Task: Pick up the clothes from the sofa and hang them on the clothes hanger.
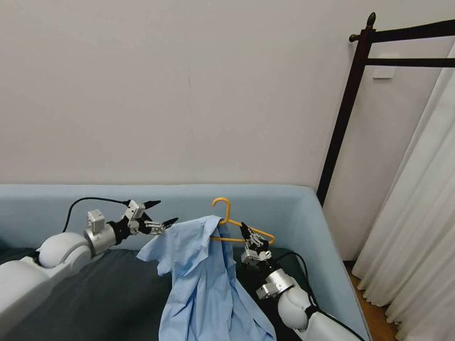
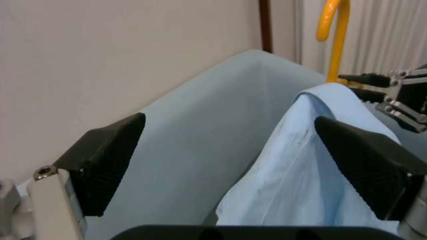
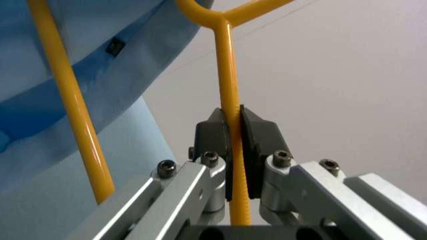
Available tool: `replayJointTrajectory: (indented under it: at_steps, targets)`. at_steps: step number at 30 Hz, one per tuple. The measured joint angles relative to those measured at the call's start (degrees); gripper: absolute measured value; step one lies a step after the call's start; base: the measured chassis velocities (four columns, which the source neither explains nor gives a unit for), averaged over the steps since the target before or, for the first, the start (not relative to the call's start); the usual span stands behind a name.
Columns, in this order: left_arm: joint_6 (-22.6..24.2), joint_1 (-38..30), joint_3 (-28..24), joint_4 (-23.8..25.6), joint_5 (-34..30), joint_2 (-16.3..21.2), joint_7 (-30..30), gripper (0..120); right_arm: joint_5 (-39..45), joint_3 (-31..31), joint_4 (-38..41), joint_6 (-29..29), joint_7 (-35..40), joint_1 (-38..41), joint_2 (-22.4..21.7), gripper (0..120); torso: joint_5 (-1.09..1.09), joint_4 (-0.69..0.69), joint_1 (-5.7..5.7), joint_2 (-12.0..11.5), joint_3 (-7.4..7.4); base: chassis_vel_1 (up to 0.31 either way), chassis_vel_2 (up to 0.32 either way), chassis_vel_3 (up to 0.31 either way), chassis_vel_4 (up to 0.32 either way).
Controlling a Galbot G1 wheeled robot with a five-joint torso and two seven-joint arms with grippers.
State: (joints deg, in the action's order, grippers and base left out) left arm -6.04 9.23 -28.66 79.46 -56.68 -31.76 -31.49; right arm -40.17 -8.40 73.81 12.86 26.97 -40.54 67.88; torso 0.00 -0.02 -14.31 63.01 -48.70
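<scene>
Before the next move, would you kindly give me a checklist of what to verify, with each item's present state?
1. Right pincer shut firmly on the hanger: ok, both pads clamp its yellow bar.
2. Left pincer open and free of cloth: ok, it is open beside the shoulder of the shirt.
3. Shirt seated on both hanger arms: not ok, the arm on the robot's right is bare.
4. Hook clear of the collar: ok, it stands above the cloth.
5. Room on the rack for the hook: cannot tell, its bar runs out of the head view.
</scene>
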Motion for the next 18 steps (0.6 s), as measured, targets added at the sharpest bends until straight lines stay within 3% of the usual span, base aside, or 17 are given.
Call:
replayJointTrajectory:
  at_steps: [2, 3, 6, 10, 15, 18]
  targets:
    - [-0.5, -5.9, -5.1, -5.1, -1.1, -2.7, -6.1, 100, -0.2, 0.2, 0.0, 0.0, 0.1, 0.2, 0.0, 4, 0.01, 0.03, 0.0, 0.0, 0.0, 0.0, 0.0, 0.0, 0.0]
    - [-0.5, -5.9, -5.1, -5.1, -1.1, -2.7, -6.1, 100, -0.2, 0.2, 0.0, 0.0, 0.1, 0.2, 0.0, 4, 0.01, 0.03, 0.0, 0.0, 0.0, 0.0, 0.0, 0.0, 0.0]
    - [-0.1, -13.9, -12.6, -12.4, -2.3, -7.5, -18.3, 99, -0.5, 0.6, 0.0, 0.0, 0.2, 0.3, -0.2, 4, -0.01, 0.01, 0.0, 0.0, -0.01, 0.0, 0.0, 0.0, 0.0]
    - [0.7, -19.6, -18.5, -16.8, -2.7, -10.9, -23.1, 97, -1.1, 1.3, 0.1, 0.2, 0.3, 0.3, -0.6, 4, 0.01, -0.01, -0.01, 0.0, 0.0, 0.0, 0.0, 0.0, 0.0]
    - [1.4, -22.1, -21.1, -22.1, -2.3, -14.5, -24.8, 97, -2.2, 1.5, 0.4, 1.0, -0.1, 0.2, -0.9, 4, 0.01, 0.02, 0.0, 0.0, 0.0, 0.0, 0.0, 0.0, 0.0]
    - [1.1, -22.4, -22.2, -24.7, -0.2, -16.5, -25.2, 90, -2.7, 2.2, -0.3, 1.6, -0.1, 0.5, -0.6, 4, 0.01, 0.03, 0.0, 0.0, 0.0, 0.0, 0.0, 0.0, 0.0]
